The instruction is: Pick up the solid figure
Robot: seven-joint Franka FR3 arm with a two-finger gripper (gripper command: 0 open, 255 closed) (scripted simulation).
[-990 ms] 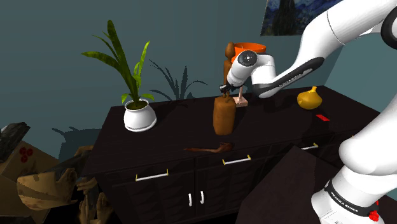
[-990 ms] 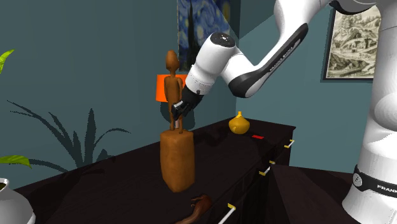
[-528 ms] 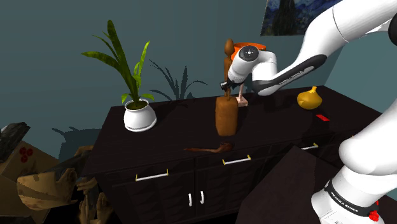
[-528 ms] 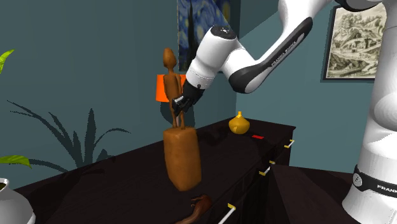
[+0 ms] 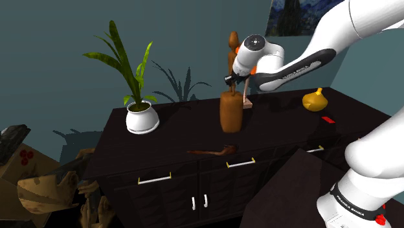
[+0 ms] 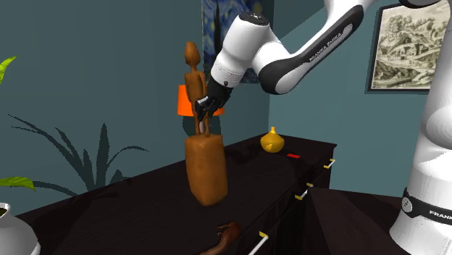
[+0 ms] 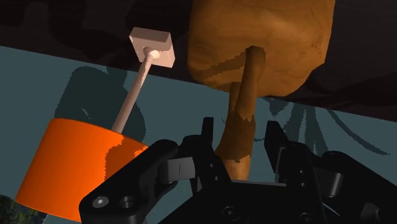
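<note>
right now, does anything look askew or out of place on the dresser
The brown figure leans slightly. The gripper clasps it by the legs, and its block base seems to hang just clear of the dresser. A brown pipe lies near the front edge. Nothing looks spilled or broken.

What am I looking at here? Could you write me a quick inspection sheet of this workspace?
Surface: dark cabinet with pale handles, its top holding several things.
Job's thing: brown figure on a block base, apparently lifted just off the top.
Clutter: potted plant, brown pipe, yellow vase, orange-shaded lamp, small red item.
Gripper: black gripper shut on the figure's legs, above the base.
Cables: nothing seen.
Surroundings: teal walls, framed picture, cardboard boxes by the cabinet at the shoulder view's lower left.
</note>
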